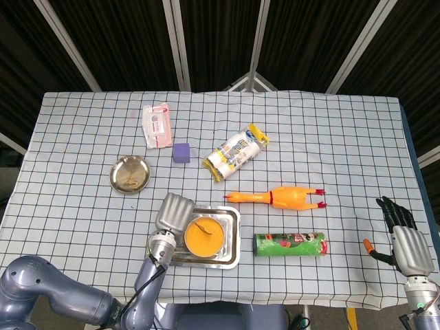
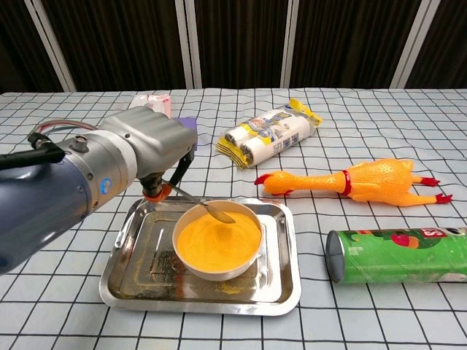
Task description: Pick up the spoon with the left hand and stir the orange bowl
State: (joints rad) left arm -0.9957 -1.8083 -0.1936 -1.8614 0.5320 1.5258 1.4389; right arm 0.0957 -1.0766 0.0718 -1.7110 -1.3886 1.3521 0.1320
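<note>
A bowl [image 1: 205,236] [image 2: 218,244] filled with orange powder stands on a steel tray [image 1: 233,255] [image 2: 281,281] near the table's front edge. My left hand [image 1: 174,212] [image 2: 149,149] hovers just left of the bowl and holds a metal spoon [image 1: 203,226] [image 2: 206,207]. The spoon slants down to the right, and its tip hovers just above the orange surface near the bowl's middle. My right hand [image 1: 403,236] stays at the table's right edge, fingers spread, holding nothing.
A green chip can [image 1: 290,244] [image 2: 398,254] lies right of the tray, a rubber chicken [image 1: 282,198] [image 2: 350,181] behind it. Further back are a snack bag [image 1: 235,151] [image 2: 266,136], a purple cube [image 1: 181,152], a pink packet [image 1: 156,125] and a small metal dish [image 1: 130,173].
</note>
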